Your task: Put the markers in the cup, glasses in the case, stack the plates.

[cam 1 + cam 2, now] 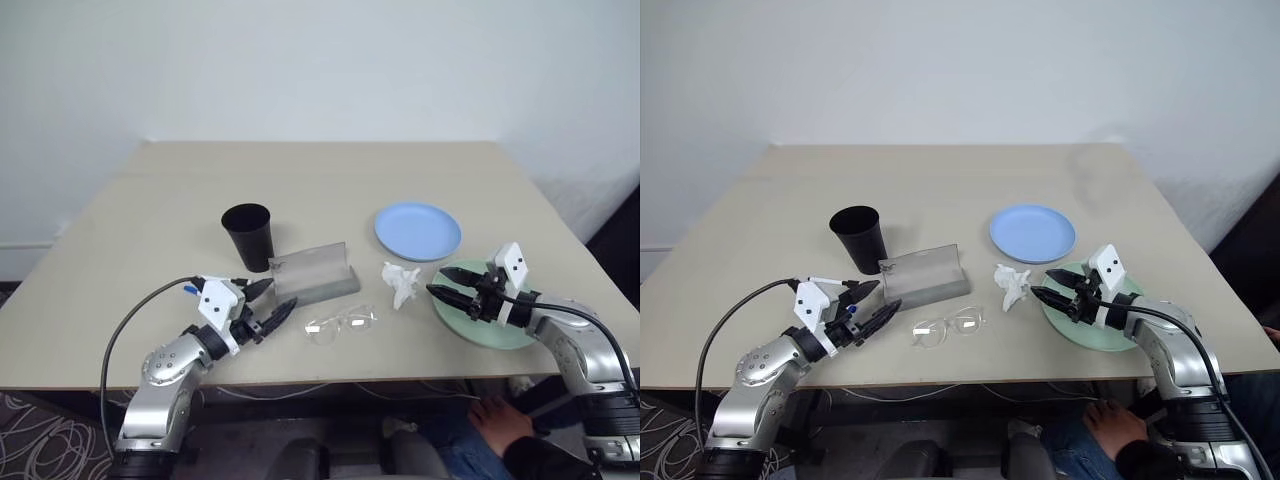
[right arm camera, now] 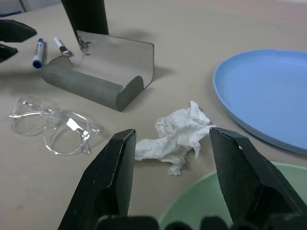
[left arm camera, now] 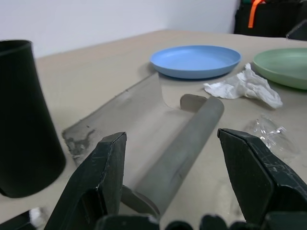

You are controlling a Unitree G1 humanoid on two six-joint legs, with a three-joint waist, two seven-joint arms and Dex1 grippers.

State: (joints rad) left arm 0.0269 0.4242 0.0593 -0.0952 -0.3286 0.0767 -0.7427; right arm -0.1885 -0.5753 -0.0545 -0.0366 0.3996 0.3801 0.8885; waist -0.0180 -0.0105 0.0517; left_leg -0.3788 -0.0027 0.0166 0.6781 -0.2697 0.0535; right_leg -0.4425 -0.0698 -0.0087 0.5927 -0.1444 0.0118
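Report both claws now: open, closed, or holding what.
Left claw: open, holding nothing, facing the case.
Right claw: open, holding nothing, over the green plate.

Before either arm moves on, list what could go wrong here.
1. The crumpled tissue lies right ahead of the open right gripper, which hangs over the green plate; it may get snagged.
2. The glasses look thin and clear, so a grip may slip.
3. The open left gripper sits close to the case and may nudge it.

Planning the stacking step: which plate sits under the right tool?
The mint green plate, at the table's near edge beneath the right tool; the light blue plate lies farther back, uncovered.
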